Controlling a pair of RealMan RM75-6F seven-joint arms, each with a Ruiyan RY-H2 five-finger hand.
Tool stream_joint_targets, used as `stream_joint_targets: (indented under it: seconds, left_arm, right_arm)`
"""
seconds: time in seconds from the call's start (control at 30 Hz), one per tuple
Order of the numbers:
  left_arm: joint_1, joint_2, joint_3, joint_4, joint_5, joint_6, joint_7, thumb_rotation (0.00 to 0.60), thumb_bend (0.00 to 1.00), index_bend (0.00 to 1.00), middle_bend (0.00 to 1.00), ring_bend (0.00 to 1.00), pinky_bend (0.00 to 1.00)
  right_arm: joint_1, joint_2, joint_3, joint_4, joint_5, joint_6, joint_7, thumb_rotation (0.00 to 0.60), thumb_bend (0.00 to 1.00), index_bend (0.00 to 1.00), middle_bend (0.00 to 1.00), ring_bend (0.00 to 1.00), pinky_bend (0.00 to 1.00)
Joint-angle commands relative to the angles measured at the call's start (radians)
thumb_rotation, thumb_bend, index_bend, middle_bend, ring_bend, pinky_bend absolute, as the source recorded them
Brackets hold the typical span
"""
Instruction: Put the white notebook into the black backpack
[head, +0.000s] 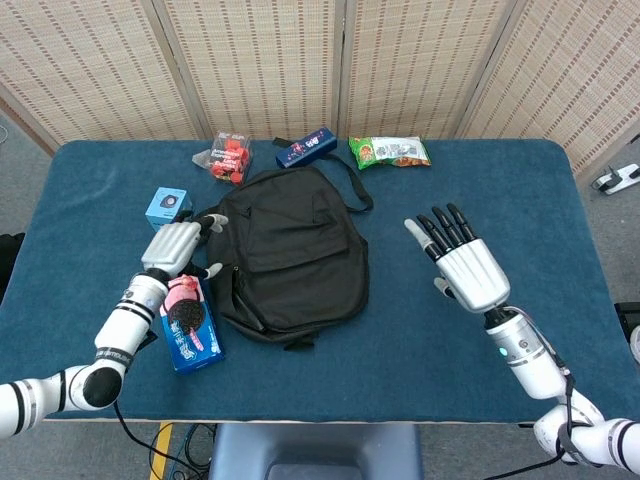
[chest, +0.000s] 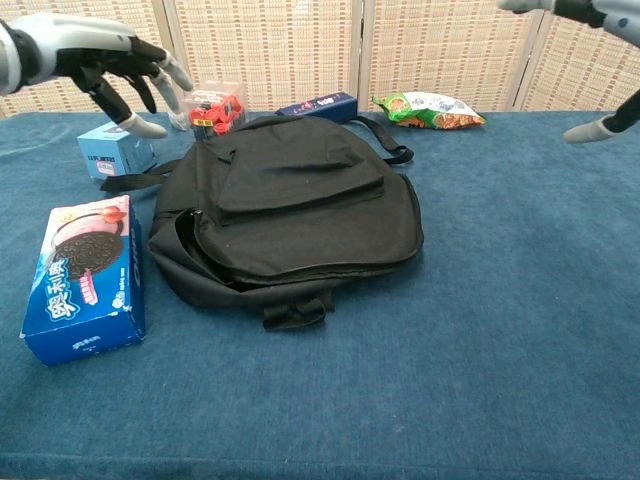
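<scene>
The black backpack (head: 290, 250) lies flat in the middle of the blue table, its flap down over the opening; in the chest view the backpack (chest: 290, 215) still gapes at its front left edge. No white notebook shows in either view. My left hand (head: 176, 246) hovers just left of the bag with fingers spread, holding nothing; the chest view shows the left hand (chest: 105, 65) raised at the top left. My right hand (head: 462, 262) is open to the right of the bag, well apart from it. Only its fingertips (chest: 592, 130) reach the chest view.
A blue cookie box (head: 190, 328) lies at the bag's front left, a small blue box (head: 165, 207) behind my left hand. At the far edge sit a red item in a clear pack (head: 230, 156), a dark blue box (head: 306, 146) and a green snack bag (head: 390, 152).
</scene>
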Motion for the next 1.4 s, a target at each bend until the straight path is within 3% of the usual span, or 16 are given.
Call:
stream_joint_targets:
  seconds: [0.03, 0.13, 0.33, 0.77, 1.17, 1.4]
  left_arm:
    - [0.063, 0.039, 0.017, -0.02, 0.059, 0.06, -0.053, 0.6, 0.28, 0.24, 0.26, 0.28, 0.05]
    - [0.122, 0.046, 0.039, -0.005, 0.131, 0.135, -0.082, 0.6, 0.28, 0.24, 0.26, 0.28, 0.05]
    - [0.239, 0.033, 0.091, 0.053, 0.283, 0.305, -0.123, 0.6, 0.28, 0.25, 0.26, 0.28, 0.05]
    - [0.458, 0.024, 0.182, 0.131, 0.451, 0.526, -0.178, 0.6, 0.28, 0.27, 0.25, 0.27, 0.05]
    - [0.638, 0.072, 0.221, 0.048, 0.505, 0.673, -0.194, 0.6, 0.28, 0.27, 0.24, 0.26, 0.05]
    - [0.695, 0.082, 0.252, 0.022, 0.633, 0.73, -0.209, 0.6, 0.28, 0.29, 0.23, 0.26, 0.05]
  right_arm:
    - [-0.03, 0.061, 0.001, -0.04, 0.039, -0.019, 0.07, 0.6, 0.02, 0.09, 0.17, 0.02, 0.09]
    - [-0.054, 0.097, -0.003, -0.049, 0.052, -0.025, 0.137, 0.6, 0.11, 0.16, 0.24, 0.11, 0.22]
    - [-0.11, 0.158, -0.037, -0.057, 0.069, -0.05, 0.249, 0.6, 0.19, 0.27, 0.32, 0.19, 0.31]
    - [-0.276, 0.202, -0.081, -0.064, 0.074, 0.059, 0.366, 0.6, 0.21, 0.33, 0.35, 0.21, 0.31]
    - [-0.37, 0.191, -0.099, -0.06, 0.068, 0.104, 0.376, 0.6, 0.21, 0.34, 0.35, 0.21, 0.31]
    - [-0.393, 0.178, -0.101, -0.051, 0.03, 0.12, 0.371, 0.6, 0.21, 0.34, 0.35, 0.21, 0.31]
